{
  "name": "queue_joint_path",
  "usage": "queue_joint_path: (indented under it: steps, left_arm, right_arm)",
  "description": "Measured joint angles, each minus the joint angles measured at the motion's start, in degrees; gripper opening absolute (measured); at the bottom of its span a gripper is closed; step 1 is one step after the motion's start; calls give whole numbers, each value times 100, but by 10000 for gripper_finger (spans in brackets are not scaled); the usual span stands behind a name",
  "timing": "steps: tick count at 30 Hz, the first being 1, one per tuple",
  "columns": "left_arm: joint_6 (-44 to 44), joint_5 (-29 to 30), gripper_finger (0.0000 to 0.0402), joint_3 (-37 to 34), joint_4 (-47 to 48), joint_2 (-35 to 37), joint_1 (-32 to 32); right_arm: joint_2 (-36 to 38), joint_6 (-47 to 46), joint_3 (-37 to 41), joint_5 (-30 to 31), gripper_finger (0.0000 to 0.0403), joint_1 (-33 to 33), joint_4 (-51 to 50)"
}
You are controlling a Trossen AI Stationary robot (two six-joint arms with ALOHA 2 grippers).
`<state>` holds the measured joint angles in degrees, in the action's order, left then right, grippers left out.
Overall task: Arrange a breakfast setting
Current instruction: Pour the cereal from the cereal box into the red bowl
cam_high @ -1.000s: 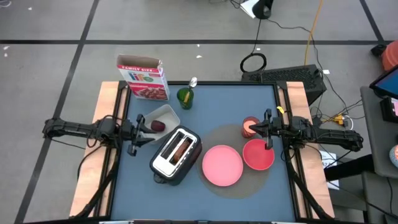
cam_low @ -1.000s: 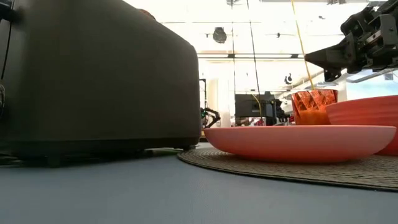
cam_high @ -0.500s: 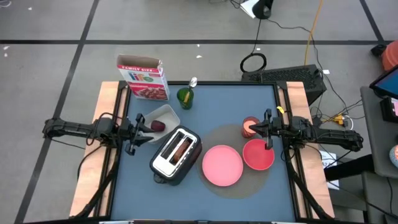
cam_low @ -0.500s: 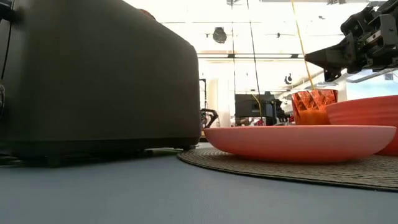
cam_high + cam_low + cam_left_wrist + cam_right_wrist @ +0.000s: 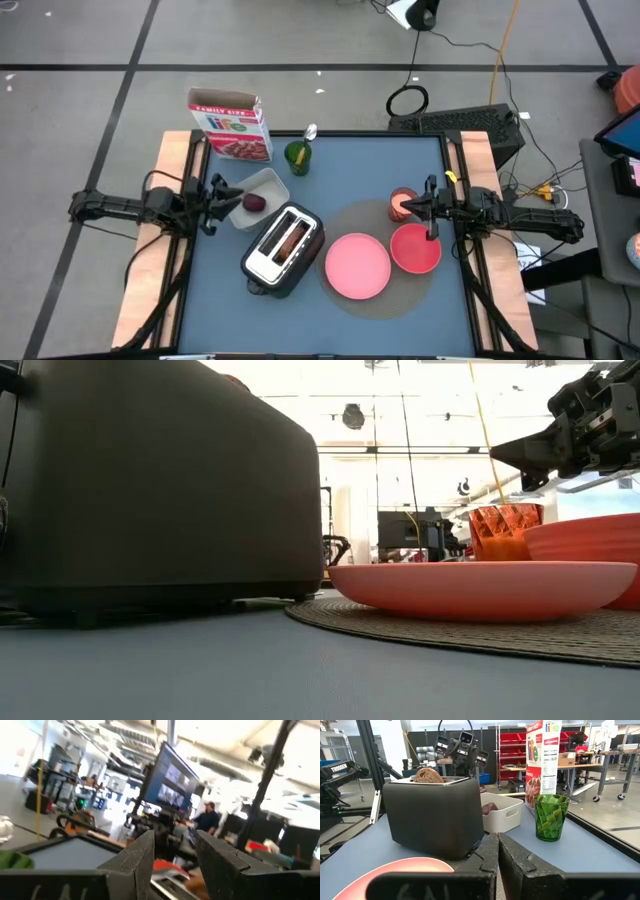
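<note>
Left hand [image 5: 222, 187], its fingers [image 5: 137, 857] spread moderately apart and holding nothing, hovers at the near edge of the white container [image 5: 268, 184], which holds the dark red fruit [image 5: 255, 203]. Right hand [image 5: 427, 209], fingers pressed together and empty, sits between the pink cup [image 5: 402, 203] and the red bowl [image 5: 415, 249]. The pink plate [image 5: 358, 266] lies on a round mat [image 5: 380, 222] beside the toaster [image 5: 282, 247], which holds browned bread [image 5: 428, 775].

Matt blue tabletop [image 5: 360, 165] w/ bare wood side rails [image 5: 172, 170]. Woven round mat [image 5: 560, 635], rough texture. Plate [image 5: 357, 265] smooth, matt pink plastic. Toaster [image 5: 432, 815] dark matt sides. Green cup [image 5: 551, 816] glossy, see-thru. Cereal box [image 5: 232, 125] printed cardboard.
</note>
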<state>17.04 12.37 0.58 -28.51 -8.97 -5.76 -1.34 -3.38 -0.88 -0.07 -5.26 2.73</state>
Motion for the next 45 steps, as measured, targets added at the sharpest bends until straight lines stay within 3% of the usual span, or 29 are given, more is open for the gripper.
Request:
queue_joint_path:
  steps: [6, 12, 18, 40, 45]
  left_arm:
    - [2, 433, 150, 0, -27, 0, 1]
    - [99, 448, 150, 0, -33, 0, 2]
    - [-404, 497, 150, 0, -211, -2, 1]
    - [-146, 600, 150, 0, -354, -2, 7]
    - [-127, 795, 178, 0, -357, -58, 7]
  right_arm:
    - [0, 0, -1, -1, 6, -2, 1]
    - [0, 0, -1, 1, 6, -2, 1]
    - [0, 0, 0, 0, 6, 0, 0]
    - [0, 0, 1, 0, 6, -1, -1]
    - [0, 0, 2, 0, 6, -2, 0]
